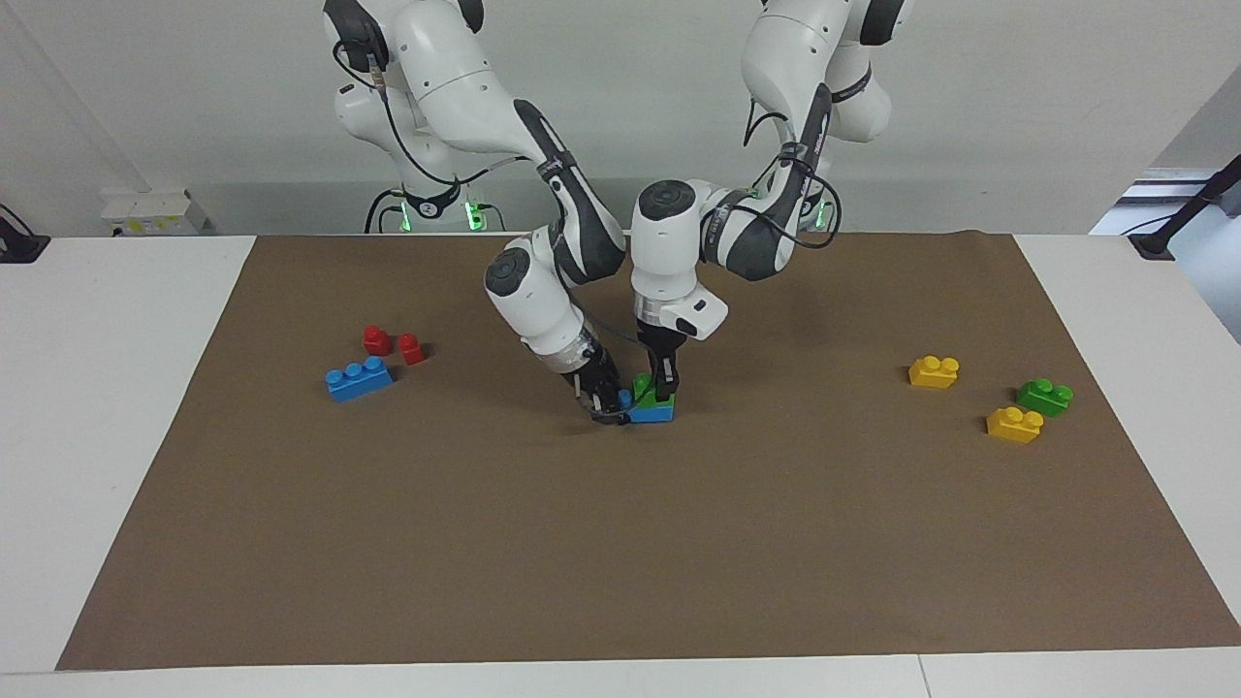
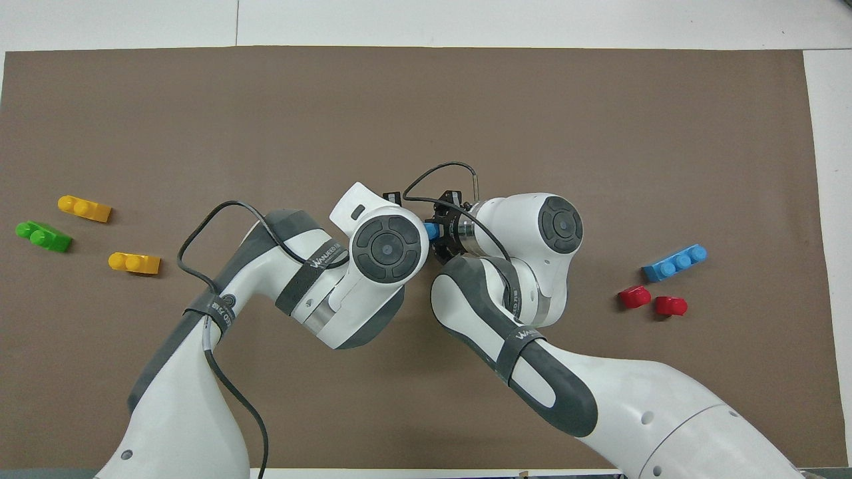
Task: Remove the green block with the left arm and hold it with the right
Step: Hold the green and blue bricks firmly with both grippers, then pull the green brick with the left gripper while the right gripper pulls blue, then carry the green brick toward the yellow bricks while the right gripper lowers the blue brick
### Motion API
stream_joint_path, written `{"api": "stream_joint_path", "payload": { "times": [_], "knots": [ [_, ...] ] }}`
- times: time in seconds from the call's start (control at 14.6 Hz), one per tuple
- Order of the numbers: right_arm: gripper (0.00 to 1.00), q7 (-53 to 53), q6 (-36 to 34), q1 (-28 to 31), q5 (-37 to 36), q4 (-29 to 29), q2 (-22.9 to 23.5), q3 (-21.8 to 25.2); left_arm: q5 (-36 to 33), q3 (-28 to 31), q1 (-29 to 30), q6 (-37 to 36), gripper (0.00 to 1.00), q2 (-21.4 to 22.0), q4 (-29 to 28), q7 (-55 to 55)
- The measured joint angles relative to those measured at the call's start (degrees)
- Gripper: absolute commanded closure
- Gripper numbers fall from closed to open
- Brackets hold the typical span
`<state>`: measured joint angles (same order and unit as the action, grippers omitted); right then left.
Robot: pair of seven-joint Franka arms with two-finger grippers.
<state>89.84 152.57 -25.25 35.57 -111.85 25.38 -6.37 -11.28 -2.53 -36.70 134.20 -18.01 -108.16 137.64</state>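
A green block sits on top of a blue brick at the middle of the brown mat. My left gripper comes straight down onto the green block and is shut on it. My right gripper leans in low from the right arm's end and is shut on the end of the blue brick. In the overhead view the left hand hides the green block. Only a bit of the blue brick shows there, between the two hands.
Toward the left arm's end lie a second green block and two yellow bricks. Toward the right arm's end lie a longer blue three-stud brick and two small red pieces.
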Motion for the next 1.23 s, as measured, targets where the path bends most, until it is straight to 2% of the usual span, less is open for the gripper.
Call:
{"api": "stream_joint_path", "payload": {
  "times": [0.14,0.41,0.55,0.89,1.09,1.23],
  "knots": [
    [1.0,0.0,0.6,0.01,0.0,0.07,0.0,0.01,0.0,0.04,0.07,-0.74,1.0,1.28,0.04,0.0],
    [1.0,0.0,0.45,0.57,0.0,0.22,-0.26,0.17,0.0,0.71,1.78,-5.5,1.0,6.82,0.43,-1.39],
    [1.0,-0.57,-3.49,3.69,0.0,0.67,-1.69,0.4,0.0,0.81,3.17,-7.43,1.0,8.95,0.44,-3.88],
    [1.0,-18.19,-26.25,23.38,0.0,2.59,-9.1,1.06,4.35,0.99,8.8,-11.88,1.0,10.59,0.39,-21.24],
    [1.0,-28.05,-31.88,35.32,-0.03,1.97,-9.79,1.21,7.4,1.12,14.31,-13.1,1.0,10.59,0.19,-33.75],
    [1.0,-32.71,-32.69,39.59,-0.04,0.98,-8.93,1.22,8.75,1.14,18.01,-13.25,1.0,10.59,0.04,-41.0]
  ]
}}
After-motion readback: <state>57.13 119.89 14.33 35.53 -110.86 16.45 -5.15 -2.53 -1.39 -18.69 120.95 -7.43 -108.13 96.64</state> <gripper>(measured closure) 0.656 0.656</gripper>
